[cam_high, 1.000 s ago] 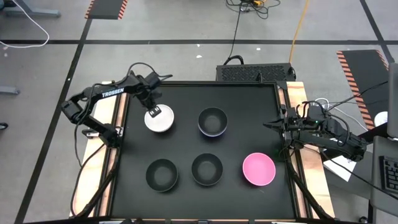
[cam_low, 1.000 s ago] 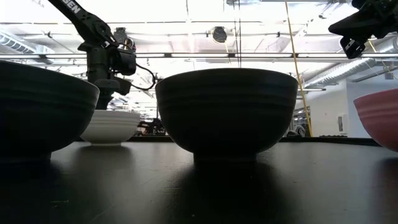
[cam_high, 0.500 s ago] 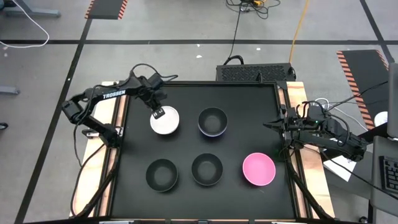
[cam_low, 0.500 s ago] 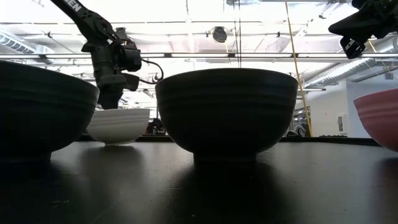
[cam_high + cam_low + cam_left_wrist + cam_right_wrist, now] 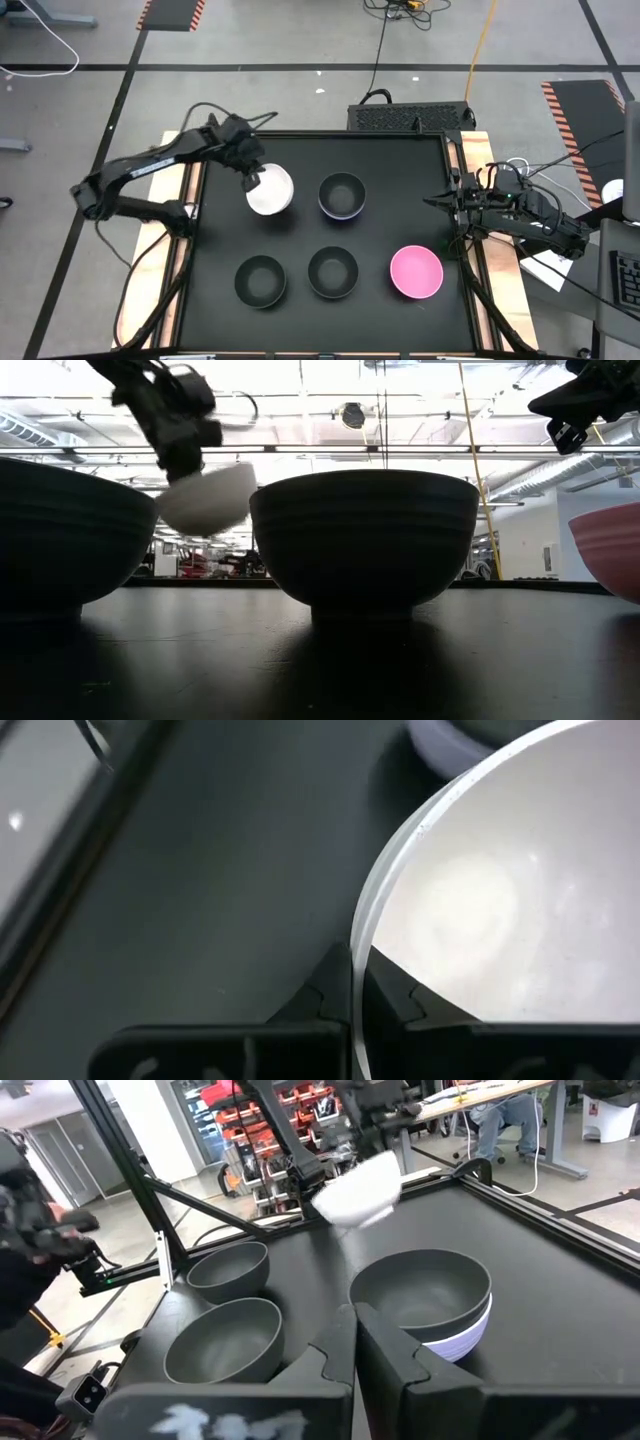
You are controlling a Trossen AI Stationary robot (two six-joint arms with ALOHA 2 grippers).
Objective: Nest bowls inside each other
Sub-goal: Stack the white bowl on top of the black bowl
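left claw [image 5: 252,180] gripping raised white bowl [image 5: 270,192]

Bright ceiling backlight, silhouetted bowls [image 5: 363,540], motion-blurred left arm.

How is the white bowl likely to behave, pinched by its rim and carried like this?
The white bowl looks stiff and light: the left gripper holds it clear of the table by one thin edge, and its rim keeps its curve. It hangs tilted in the low view, so it may pivot or slip. Its smooth wall probably offers little grip.
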